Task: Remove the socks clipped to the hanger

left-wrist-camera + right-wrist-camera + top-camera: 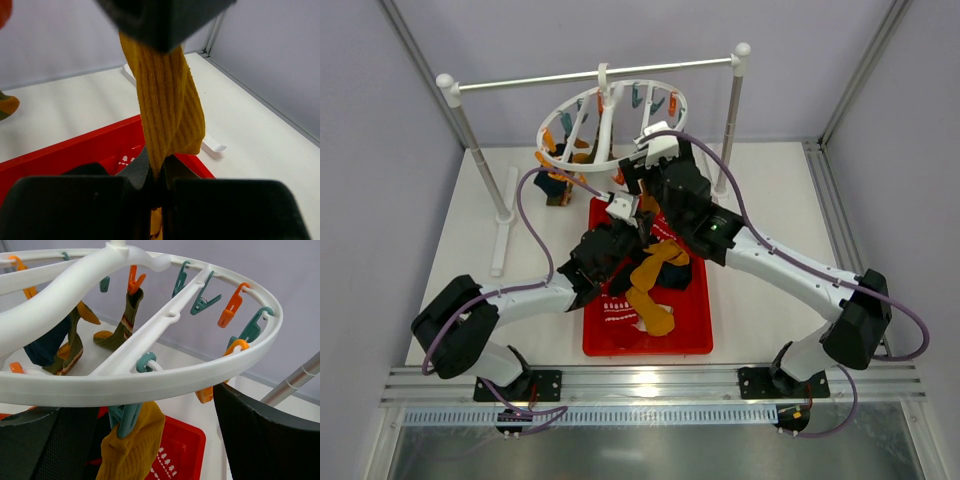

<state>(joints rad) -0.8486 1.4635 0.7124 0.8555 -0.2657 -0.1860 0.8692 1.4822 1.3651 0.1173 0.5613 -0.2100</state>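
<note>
From above, the hanger (pixel 610 125) hangs on a silver bar (pixel 595 75) over the desk (pixel 470 250), socks (pixel 556 180) clipped at its left rim, a red tray (pixel 698 312) just in front. The left wrist view shows the left gripper (pixel 156 175) clamped on a mustard sock (pixel 170 110) stretched upward. The right wrist view shows the right gripper (pixel 150 440) wide open beneath the ring, flanking a teal clip (pixel 127 417) pinching that sock.

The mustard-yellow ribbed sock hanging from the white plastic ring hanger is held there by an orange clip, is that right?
Not quite. The mustard-yellow sock does hang from the white ring hanger, but a teal clip holds it, not an orange one. The right wrist view shows this.
</note>
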